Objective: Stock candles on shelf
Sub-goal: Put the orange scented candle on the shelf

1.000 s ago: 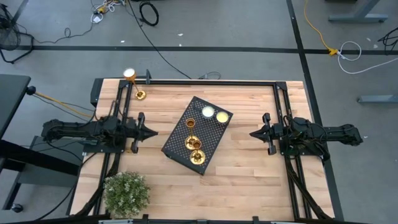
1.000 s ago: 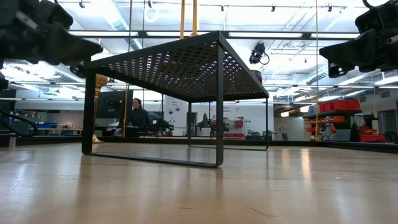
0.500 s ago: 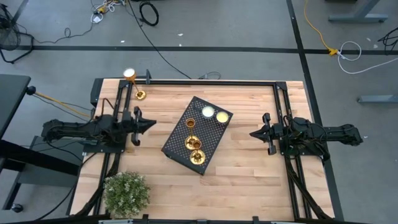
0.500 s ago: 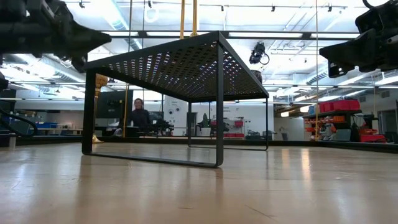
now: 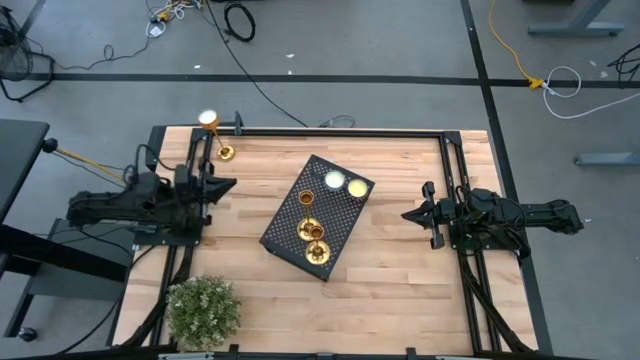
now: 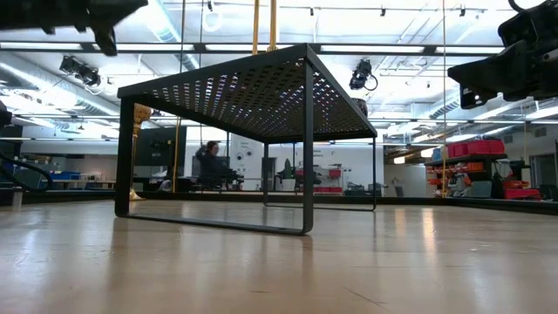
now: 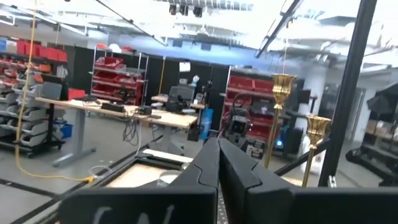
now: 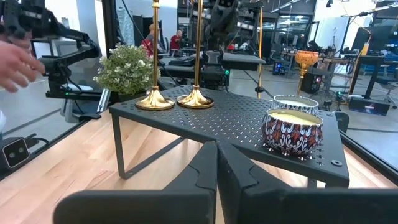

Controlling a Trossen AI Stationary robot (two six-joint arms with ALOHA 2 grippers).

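The black mesh shelf (image 5: pixel 300 235) stands at the table's middle, turned at a slant. Two gold candlesticks (image 8: pixel 154 93) (image 8: pixel 196 90) stand by their round bases on its near part. A third gold candlestick (image 5: pixel 224 152) stands by its base on the table at the far left corner. My left gripper (image 5: pixel 230 184) is shut and empty, in the air between the third candlestick and the shelf. My right gripper (image 5: pixel 405 214) is shut and empty, right of the shelf.
Two patterned candle jars (image 8: pixel 292 129) (image 8: pixel 296 102) sit on the shelf's far end. A bushy green plant (image 5: pixel 203 312) stands at the near left corner. Bare wood lies between the shelf and each arm. A person (image 6: pixel 209 164) is in the room behind.
My left gripper has drawn back from the shelf toward the table's far left corner, risen, and turned toward the far edge, staying shut. The person in the room behind has moved. The shelf, the candlesticks and my right arm have kept still.
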